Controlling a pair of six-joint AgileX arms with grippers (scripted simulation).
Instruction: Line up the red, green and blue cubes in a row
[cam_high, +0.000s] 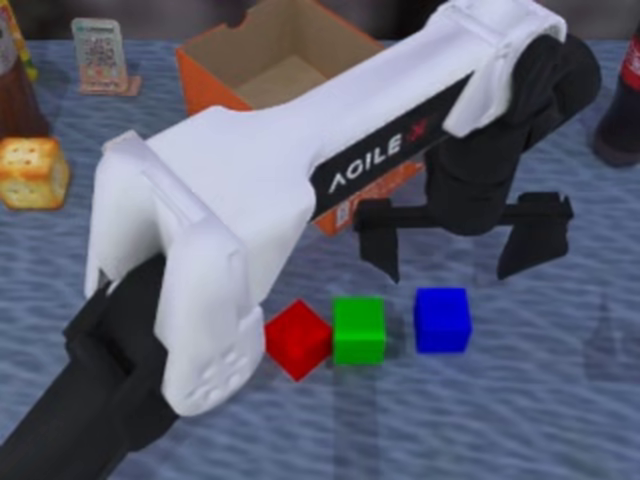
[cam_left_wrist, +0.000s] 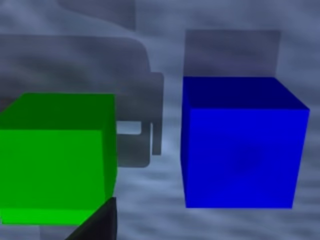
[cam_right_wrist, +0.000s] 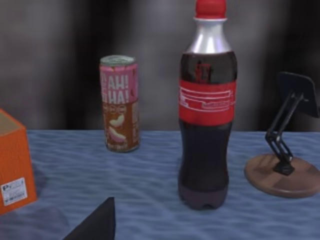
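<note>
The 3 cubes sit in a row on the table (cam_high: 560, 420): red cube (cam_high: 298, 338) touching green cube (cam_high: 359, 329), blue cube (cam_high: 442, 319) just beside. The left gripper (cam_high: 462, 245) hovers by the blue cube, jaws apart, holding nothing. The open orange box (cam_high: 205, 72) behind appears empty.
</note>
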